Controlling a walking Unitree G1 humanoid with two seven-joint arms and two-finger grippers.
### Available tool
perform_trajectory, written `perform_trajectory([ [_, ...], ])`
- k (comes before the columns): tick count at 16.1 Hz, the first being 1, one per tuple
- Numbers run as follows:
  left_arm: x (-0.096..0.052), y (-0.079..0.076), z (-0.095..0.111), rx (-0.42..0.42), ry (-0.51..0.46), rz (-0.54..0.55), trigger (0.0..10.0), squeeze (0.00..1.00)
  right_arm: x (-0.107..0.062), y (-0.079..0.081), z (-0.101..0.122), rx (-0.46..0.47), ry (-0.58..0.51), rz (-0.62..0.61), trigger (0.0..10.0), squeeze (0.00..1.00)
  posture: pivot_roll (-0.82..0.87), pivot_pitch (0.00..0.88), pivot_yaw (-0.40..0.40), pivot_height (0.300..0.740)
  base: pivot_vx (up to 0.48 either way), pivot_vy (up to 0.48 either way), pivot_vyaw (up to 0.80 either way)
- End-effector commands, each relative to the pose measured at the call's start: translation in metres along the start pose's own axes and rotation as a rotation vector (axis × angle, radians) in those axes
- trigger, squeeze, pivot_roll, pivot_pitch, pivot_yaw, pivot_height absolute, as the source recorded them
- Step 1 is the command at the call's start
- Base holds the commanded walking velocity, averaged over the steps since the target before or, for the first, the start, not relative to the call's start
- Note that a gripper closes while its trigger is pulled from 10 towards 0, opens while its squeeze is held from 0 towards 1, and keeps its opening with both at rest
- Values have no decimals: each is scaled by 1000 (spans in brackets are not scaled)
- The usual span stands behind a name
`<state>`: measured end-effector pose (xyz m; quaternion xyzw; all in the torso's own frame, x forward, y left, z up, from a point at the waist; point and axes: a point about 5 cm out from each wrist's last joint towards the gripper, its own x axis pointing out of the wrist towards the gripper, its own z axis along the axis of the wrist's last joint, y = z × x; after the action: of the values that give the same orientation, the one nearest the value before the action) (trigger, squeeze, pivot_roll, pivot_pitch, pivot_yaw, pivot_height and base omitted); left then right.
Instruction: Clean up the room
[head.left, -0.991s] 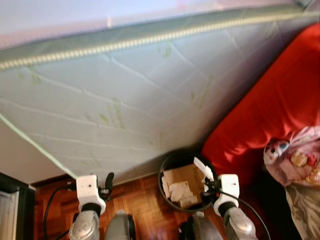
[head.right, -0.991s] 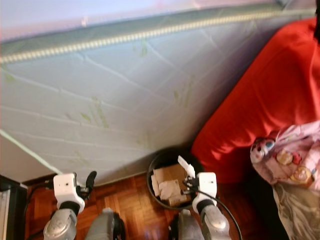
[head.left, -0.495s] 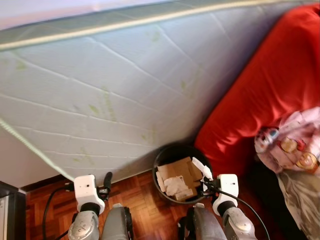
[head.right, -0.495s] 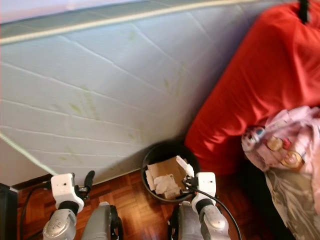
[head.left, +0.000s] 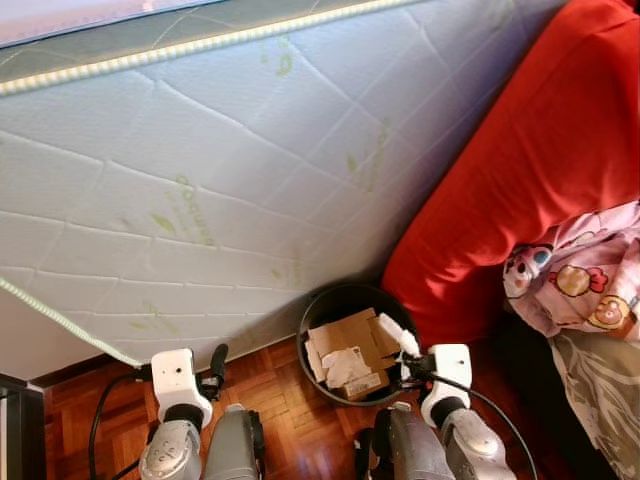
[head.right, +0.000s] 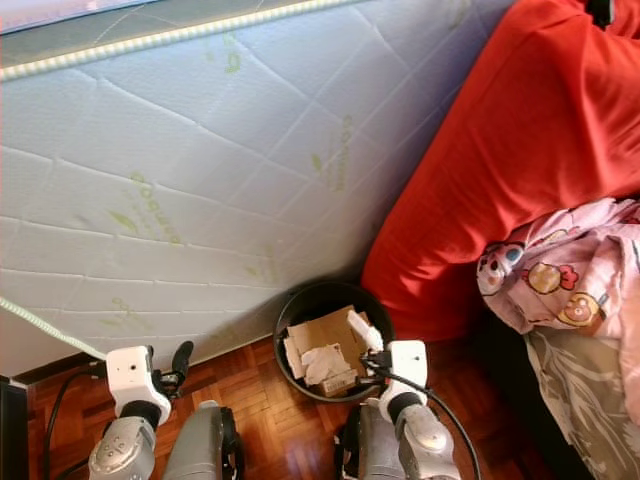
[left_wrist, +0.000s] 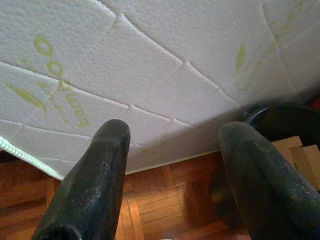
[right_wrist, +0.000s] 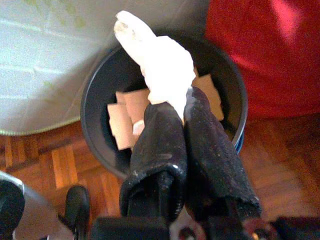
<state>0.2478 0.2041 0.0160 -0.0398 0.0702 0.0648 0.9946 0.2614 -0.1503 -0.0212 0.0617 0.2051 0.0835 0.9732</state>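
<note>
A round black bin (head.left: 320, 310) with cardboard pieces and crumpled paper stands on the wooden floor against the mattress. My right gripper (head.left: 405, 350) is shut on a crumpled white tissue (right_wrist: 157, 62), held over the bin's near right rim (right_wrist: 235, 127). The tissue (head.left: 390, 331) sticks out past the fingers (right_wrist: 212, 147) toward the bin's middle. My left gripper (head.left: 216, 360) is open, low over the floor to the left of the bin, with nothing between its fingers (left_wrist: 95, 175).
A white quilted mattress (head.left: 200, 190) leans up behind the bin. A large red cushion (head.left: 530, 170) rises at the right, with a pink cartoon-print cloth (head.left: 580, 285) beside it. Parquet floor (head.left: 280, 400) lies in front. A dark object edge (head.left: 15, 440) sits far left.
The camera view has shifted and sharpened; the bin now sits slightly higher in view. My right gripper still holds the tissue at the bin's rim. The left gripper has not moved.
</note>
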Motion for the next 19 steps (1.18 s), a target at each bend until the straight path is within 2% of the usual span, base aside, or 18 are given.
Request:
perform_trajectory([
  [1, -5, 3, -7, -4, 37, 6, 10000, 0, -4, 1, -11, 6, 52, -2, 10000, 0, 34, 255, -18, 637, 0, 0, 0],
  [4, -3, 2, -5, -4, 33, 2, 10000, 0, 2, 1, -5, -20, 68, 6, 10000, 0, 45, 263, -15, 637, 0, 0, 0],
  [6, -1, 0, -3, -5, 31, 1, 10000, 0, 9, 6, 5, -75, 59, 31, 10000, 0, 52, 267, -13, 637, 0, 0, 0],
  [8, -1, -1, -3, -6, 29, -3, 10000, 0, 11, 4, 9, -22, 45, 4, 10000, 0, 56, 271, -8, 637, 0, 0, 400],
  [10, -2, -2, -3, -6, 31, -5, 10000, 0, 12, 4, 9, -23, 59, -1, 10000, 0, 57, 273, -4, 637, 0, 0, 0],
  [14, -2, -4, -2, 0, 31, -16, 10000, 0, 18, 0, 18, 29, 77, -48, 10000, 0, 75, 290, 0, 637, 0, 0, 0],
  [19, -4, -4, 5, 5, 10, -21, 10000, 0, 34, 5, 47, 32, 75, -51, 10000, 0, 122, 337, -11, 637, 0, 0, 0],
])
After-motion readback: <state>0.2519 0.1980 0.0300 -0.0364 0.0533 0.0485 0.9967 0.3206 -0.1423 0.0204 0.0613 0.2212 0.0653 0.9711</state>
